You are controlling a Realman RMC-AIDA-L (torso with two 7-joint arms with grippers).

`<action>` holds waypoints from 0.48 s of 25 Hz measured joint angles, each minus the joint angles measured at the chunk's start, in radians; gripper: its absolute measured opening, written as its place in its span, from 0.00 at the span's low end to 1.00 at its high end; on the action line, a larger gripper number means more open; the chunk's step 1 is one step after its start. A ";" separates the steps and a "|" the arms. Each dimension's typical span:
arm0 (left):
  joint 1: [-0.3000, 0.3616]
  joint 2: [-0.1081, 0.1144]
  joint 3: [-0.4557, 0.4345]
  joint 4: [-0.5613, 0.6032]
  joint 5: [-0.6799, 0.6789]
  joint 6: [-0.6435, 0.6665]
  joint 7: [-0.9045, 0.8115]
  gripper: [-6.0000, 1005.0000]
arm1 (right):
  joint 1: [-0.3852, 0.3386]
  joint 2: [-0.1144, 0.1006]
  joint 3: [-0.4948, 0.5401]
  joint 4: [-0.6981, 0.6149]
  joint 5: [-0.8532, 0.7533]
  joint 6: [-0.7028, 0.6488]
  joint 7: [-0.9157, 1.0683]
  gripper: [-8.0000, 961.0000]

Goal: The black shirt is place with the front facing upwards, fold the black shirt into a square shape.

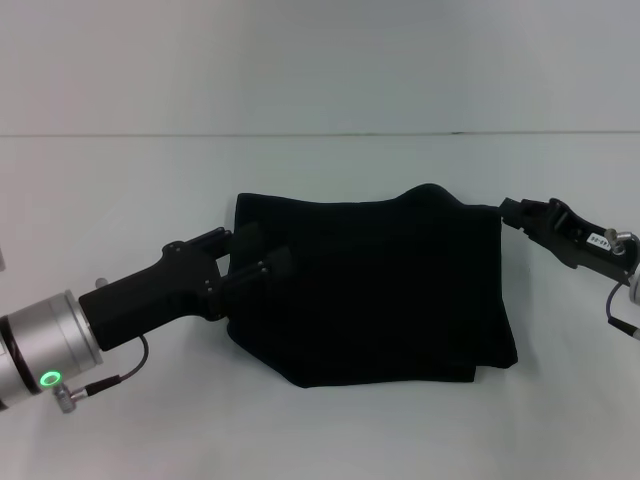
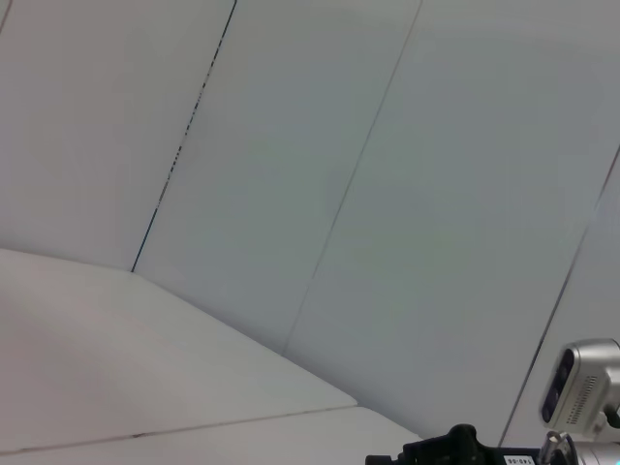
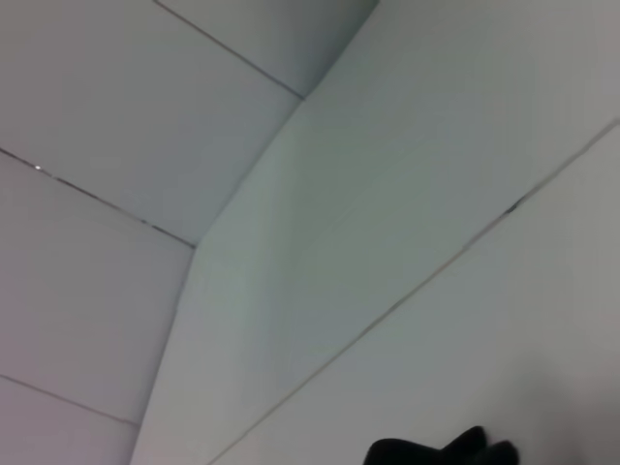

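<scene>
The counter (image 1: 320,430) is white and carries only the shirt (image 1: 380,285), which lies in the middle of it, a little toward the right. The shirt is already folded to a compact block, roughly rectangular, wider than deep. No sleeves stick out and no lettering shows on top. I judge that most of the folding is done. What remains is mainly tidying: the upper right corner bulges up, the lower edge runs slanted, and at the lower right a second layer peeks out under the top one, so the shape is not yet a clean square.

The left claw (image 1: 250,258) is at the left edge of the shirt. Its fingers hover open above the cloth there, but black against black hides the tips. The right claw (image 1: 510,212) is at the upper right corner, touching or just beside the cloth; its state I cannot tell.
</scene>
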 joint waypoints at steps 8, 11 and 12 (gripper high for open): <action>0.000 0.001 -0.001 0.000 0.000 -0.001 -0.012 0.65 | -0.055 -0.007 0.154 -0.012 0.008 -0.123 -0.172 0.32; 0.000 0.002 -0.010 0.000 0.000 -0.001 -0.034 0.65 | -0.066 -0.029 0.163 -0.016 -0.002 -0.255 -0.349 0.40; 0.000 0.003 -0.020 0.000 0.000 -0.002 -0.043 0.65 | -0.067 -0.036 0.154 -0.018 -0.013 -0.299 -0.416 0.42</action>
